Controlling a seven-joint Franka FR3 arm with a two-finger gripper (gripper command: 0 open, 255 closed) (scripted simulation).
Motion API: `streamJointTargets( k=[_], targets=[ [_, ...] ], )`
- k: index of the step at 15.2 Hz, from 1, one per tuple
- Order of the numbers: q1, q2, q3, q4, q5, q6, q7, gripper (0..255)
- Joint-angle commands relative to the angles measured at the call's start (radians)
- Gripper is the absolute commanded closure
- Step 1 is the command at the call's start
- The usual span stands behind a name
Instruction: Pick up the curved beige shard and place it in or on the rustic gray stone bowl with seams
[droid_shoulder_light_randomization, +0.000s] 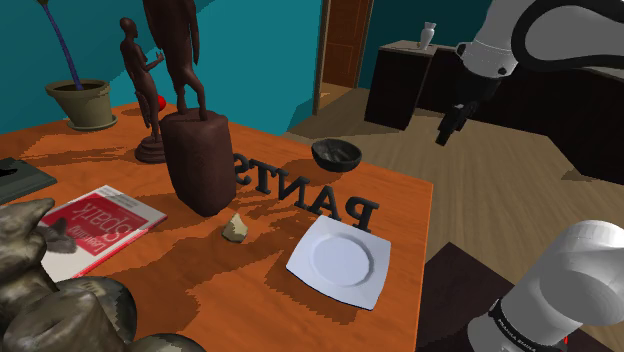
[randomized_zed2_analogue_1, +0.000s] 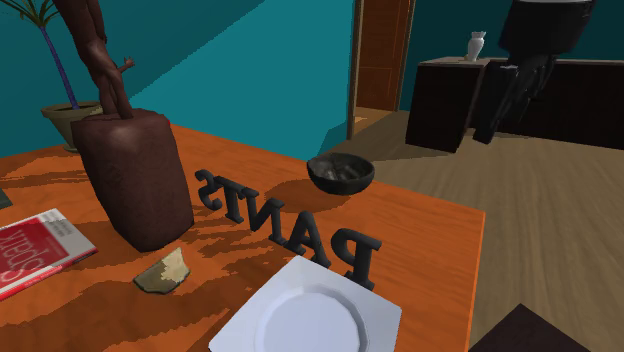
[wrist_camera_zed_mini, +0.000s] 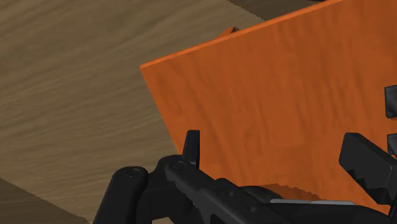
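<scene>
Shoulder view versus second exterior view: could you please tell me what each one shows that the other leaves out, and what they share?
Shoulder view's own: a slim brown figurine on a round base, a grey rocky sculpture and the arm's white lower link. Second exterior view's own: the potted plant's green leaves. Shared: the curved beige shard, the dark grey stone bowl, the white square plate, the black PANTS letters, the red book, the orange wooden table and the all-black gripper, hanging open.

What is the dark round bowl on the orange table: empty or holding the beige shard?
Empty. The dark round bowl holds nothing; the beige shard lies on the orange table.
</scene>
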Motion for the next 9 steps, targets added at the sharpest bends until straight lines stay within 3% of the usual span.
streamJointTargets(
  k=[1,9],
  targets=[
    [0.000,0.000,0.000,0.000,0.000,0.000,0.000,0],
    [0.030,0.007,0.147,-0.120,0.161,0.134,0.276,0]
  ],
)
